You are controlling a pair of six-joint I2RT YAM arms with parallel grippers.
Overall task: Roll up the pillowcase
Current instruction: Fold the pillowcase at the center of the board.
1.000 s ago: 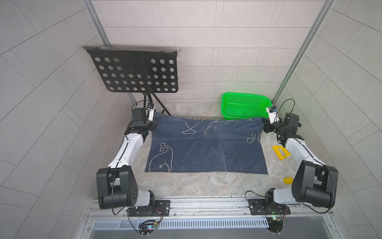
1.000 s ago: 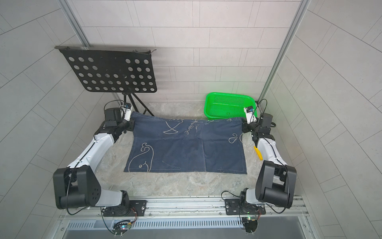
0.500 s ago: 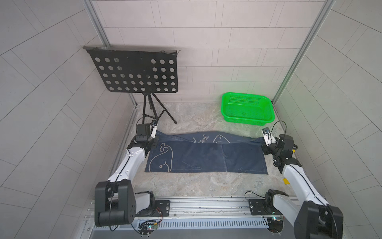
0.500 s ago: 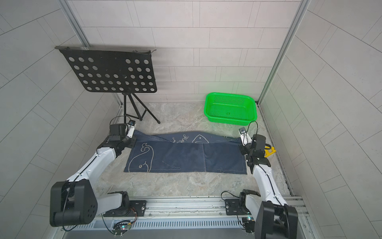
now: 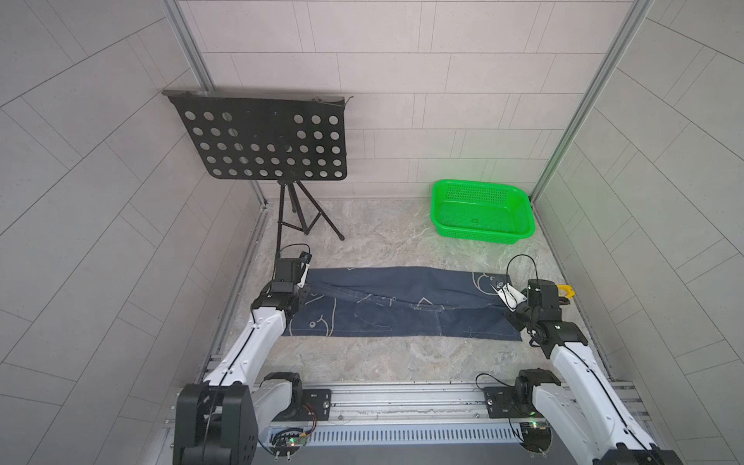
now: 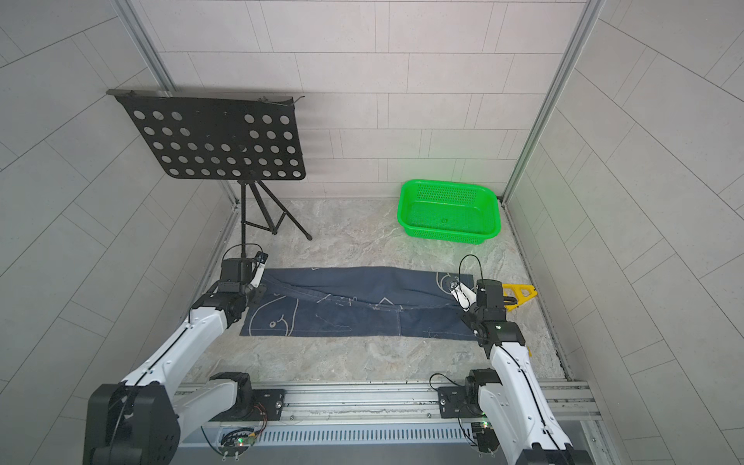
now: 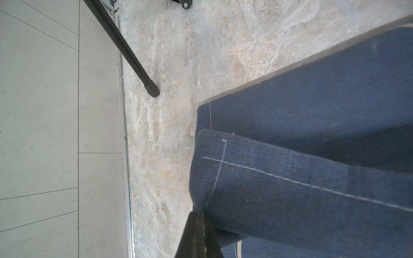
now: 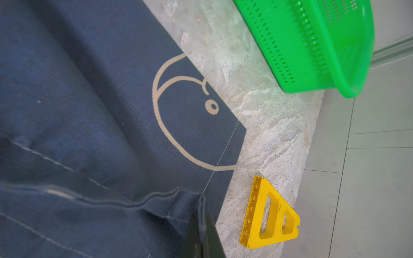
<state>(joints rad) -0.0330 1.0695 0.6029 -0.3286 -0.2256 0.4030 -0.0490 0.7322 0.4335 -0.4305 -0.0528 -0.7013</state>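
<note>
The dark navy-blue cloth pillowcase with pale whale outlines (image 5: 382, 322) lies across the marbled grey tabletop (image 5: 362, 362) between my two arms. Its far edge is doubled over toward the arm bases in one loose turn. I judge the roll barely begun, with most of the cloth flat. My left gripper (image 7: 199, 215) and right gripper (image 8: 201, 212) each pinch a corner of the stitched hem. Beyond sit a yellow plastic triangle (image 8: 276, 214), a green perforated plastic basket (image 5: 475, 234) and a black perforated music stand (image 5: 261, 118).
</note>
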